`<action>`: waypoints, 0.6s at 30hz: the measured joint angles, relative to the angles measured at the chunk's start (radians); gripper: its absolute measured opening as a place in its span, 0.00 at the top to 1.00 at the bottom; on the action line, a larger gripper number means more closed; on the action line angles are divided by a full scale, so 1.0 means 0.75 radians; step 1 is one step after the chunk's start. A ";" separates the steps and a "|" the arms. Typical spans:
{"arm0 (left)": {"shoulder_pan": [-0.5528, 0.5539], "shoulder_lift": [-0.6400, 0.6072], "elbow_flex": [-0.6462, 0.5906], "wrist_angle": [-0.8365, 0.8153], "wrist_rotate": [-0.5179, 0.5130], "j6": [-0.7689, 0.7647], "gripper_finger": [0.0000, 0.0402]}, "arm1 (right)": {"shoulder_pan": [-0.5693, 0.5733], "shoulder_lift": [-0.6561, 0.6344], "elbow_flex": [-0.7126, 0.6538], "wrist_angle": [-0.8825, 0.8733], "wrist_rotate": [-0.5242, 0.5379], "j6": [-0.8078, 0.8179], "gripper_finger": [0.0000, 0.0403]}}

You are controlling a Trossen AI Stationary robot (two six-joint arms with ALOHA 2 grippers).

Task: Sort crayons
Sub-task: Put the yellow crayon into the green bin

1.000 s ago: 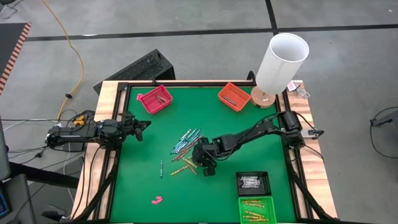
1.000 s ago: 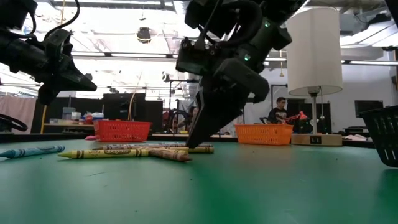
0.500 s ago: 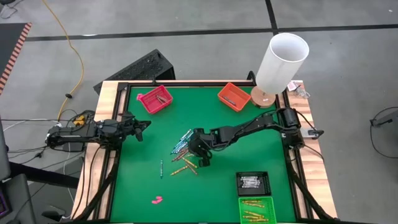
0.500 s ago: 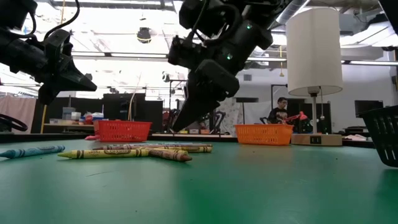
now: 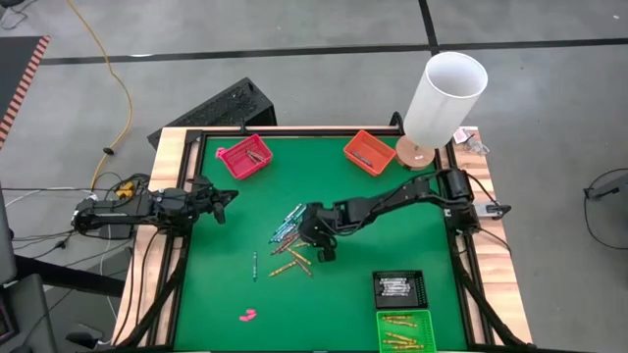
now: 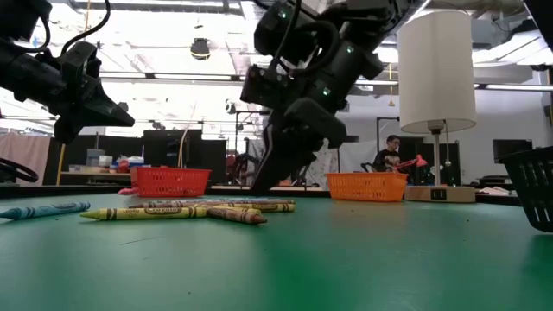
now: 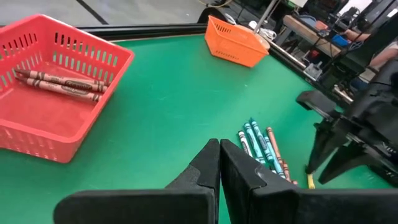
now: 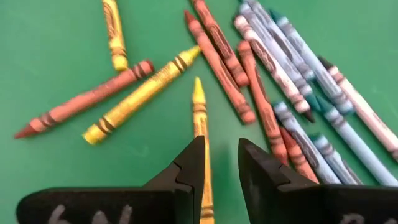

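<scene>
Over the scattered wax crayons [image 5: 292, 240] on green felt, my dark right gripper [image 8: 219, 163] hovers, fingers apart, empty; left gripper [image 7: 219, 163] together.

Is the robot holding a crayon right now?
No. The right gripper hovers open above the crayons, fingers empty. The left gripper is shut on nothing, off by the table's left edge.

We see the crayons [image 5: 292, 235] lying flat in a loose heap in the middle of the green table. Blue ones lie side by side. Red and yellow ones point every way. One blue crayon [image 5: 255, 266] lies alone, away from the heap.
</scene>
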 joint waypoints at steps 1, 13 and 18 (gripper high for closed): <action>0.000 0.000 0.000 0.000 0.000 0.000 1.00 | -0.001 0.000 -0.004 -0.003 0.000 0.000 0.75; 0.000 0.000 0.000 -0.001 -0.010 0.011 1.00 | -0.001 0.049 -0.003 0.044 0.002 -0.006 0.75; 0.000 0.001 0.000 0.001 -0.008 0.010 1.00 | 0.003 0.080 0.000 0.042 0.003 0.004 0.75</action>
